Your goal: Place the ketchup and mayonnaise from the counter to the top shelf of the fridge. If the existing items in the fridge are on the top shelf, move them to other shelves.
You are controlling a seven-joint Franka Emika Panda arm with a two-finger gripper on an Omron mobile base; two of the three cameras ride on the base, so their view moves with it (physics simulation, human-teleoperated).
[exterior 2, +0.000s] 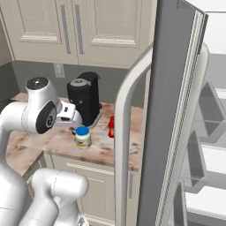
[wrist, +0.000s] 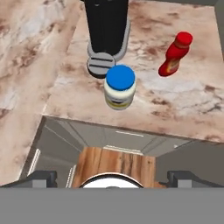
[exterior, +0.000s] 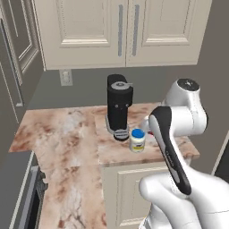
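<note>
Mayonnaise, a short cream-white jar with a blue screw lid, sits at the centre of the hand view near the front edge of the pinkish-brown marbled stone counter, and we see it just in front of the black coffee machine. Our slim red ketchup squeeze bottle stands in the upper right, apart from the jar. Our gripper hangs above, its two dark tips spread wide and empty. We judge nothing is shelved yet: both condiments are left to carry. At the right of the right base view, the grey steel fridge door stands open beside the counter, and we must swing around it.
</note>
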